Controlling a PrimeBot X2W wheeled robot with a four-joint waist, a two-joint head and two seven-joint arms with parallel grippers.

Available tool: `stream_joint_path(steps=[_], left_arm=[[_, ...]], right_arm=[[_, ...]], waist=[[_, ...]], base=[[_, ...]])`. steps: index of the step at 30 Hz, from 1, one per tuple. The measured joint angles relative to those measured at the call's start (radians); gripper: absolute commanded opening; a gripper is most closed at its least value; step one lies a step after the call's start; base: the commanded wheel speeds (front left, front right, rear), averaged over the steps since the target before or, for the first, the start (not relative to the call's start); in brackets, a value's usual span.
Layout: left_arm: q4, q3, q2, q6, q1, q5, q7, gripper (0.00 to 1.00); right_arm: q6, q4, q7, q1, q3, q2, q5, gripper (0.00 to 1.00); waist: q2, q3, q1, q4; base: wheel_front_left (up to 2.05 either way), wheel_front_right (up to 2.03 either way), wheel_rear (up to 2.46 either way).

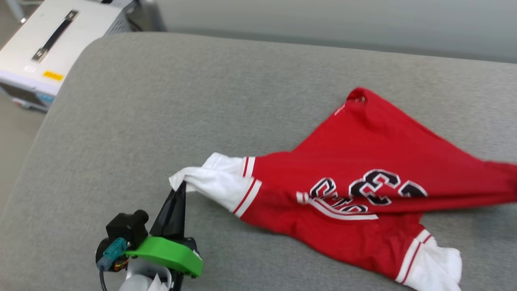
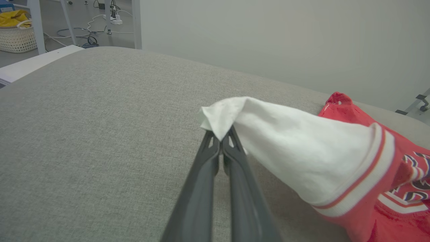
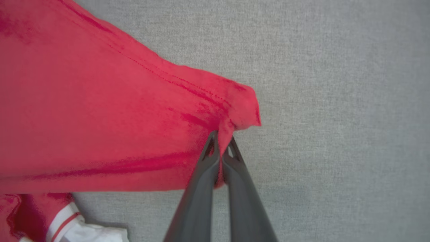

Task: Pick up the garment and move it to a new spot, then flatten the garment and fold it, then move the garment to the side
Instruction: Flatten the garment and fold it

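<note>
The garment [image 1: 363, 161], a red jersey with white sleeves and black lettering, lies stretched across the grey cushion [image 1: 161, 101] at the right of the head view. My left gripper [image 1: 182, 186] is shut on the tip of one white sleeve [image 2: 289, 148], which is pulled taut to the left. In the left wrist view its fingers [image 2: 221, 144] pinch the sleeve's corner. In the right wrist view my right gripper [image 3: 221, 141] is shut on a red corner of the garment [image 3: 100, 117], lifted over the cushion [image 3: 336, 101]. The other white sleeve [image 1: 436, 262] rests at the lower right.
A white box with a black handle [image 1: 52, 40] stands off the cushion's far left corner. A wicker basket [image 2: 16, 37] with yellow cloth and cables [image 2: 90, 37] sit on the floor beyond. A pale wall [image 2: 285, 40] lies behind the cushion.
</note>
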Motion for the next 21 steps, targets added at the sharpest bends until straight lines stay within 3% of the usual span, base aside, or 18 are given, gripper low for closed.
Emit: stream_joint_path(steps=[7, 8, 10, 12, 13, 14, 15, 18, 21], left_arm=[[0.023, 0.009, 0.025, 0.0, 0.033, -0.002, 0.011, 0.0], [0.029, 0.009, 0.029, 0.0, 0.04, -0.003, 0.018, 0.0], [0.03, 0.009, 0.033, 0.0, 0.045, -0.008, 0.024, 0.0], [0.029, 0.009, 0.049, 0.0, 0.051, -0.014, 0.042, 0.0], [0.029, 0.009, 0.051, 0.0, 0.051, -0.016, 0.046, 0.0], [0.028, 0.009, 0.053, 0.0, 0.051, -0.019, 0.047, 0.0], [0.028, 0.009, 0.053, 0.0, 0.051, -0.021, 0.047, 0.0], [0.027, 0.003, 0.053, 0.0, 0.05, -0.021, 0.052, 0.0], [0.027, -0.004, 0.053, 0.0, 0.049, -0.021, 0.054, 0.0]], right_arm=[[0.0, -0.216, 0.001, 0.34, -0.177, 0.139, -0.034, 0.0], [0.0, -0.296, 0.009, 0.477, -0.233, 0.243, -0.063, 0.0], [0.0, -0.33, 0.023, 0.545, -0.249, 0.309, -0.075, 0.0], [0.0, -0.348, 0.021, 0.647, -0.262, 0.461, -0.096, 0.0], [0.0, -0.349, 0.008, 0.648, -0.273, 0.474, -0.093, 0.18], [0.0, -0.352, -0.01, 0.647, -0.282, 0.485, -0.09, 0.82], [0.0, -0.354, -0.03, 0.647, -0.29, 0.49, -0.09, 1.0], [0.0, -0.372, -0.128, 0.641, -0.3, 0.493, -0.091, 1.0], [0.0, -0.395, -0.309, 0.599, -0.321, 0.494, -0.092, 1.0]], waist=[[0.0, -0.059, 0.0, -0.104], [0.0, -0.081, 0.0, -0.147], [0.0, -0.092, -0.0001, -0.17], [0.0, -0.112, 0.0, -0.223], [0.0, -0.113, 0.0, -0.228], [0.0, -0.114, 0.0, -0.233], [0.0, -0.113, 0.0, -0.234], [0.0, -0.107, 0.0, -0.232], [0.0, -0.101, -0.0001, -0.223]], base=[[0.0, 0.0, 0.0], [0.0, 0.0, 0.0], [0.0, 0.0, 0.0], [0.0, 0.0, 0.0], [0.0, 0.0, 0.0], [0.0, 0.0, 0.0], [0.0, 0.0, 0.0], [0.0, 0.0, 0.0], [0.0, 0.0, 0.0]])
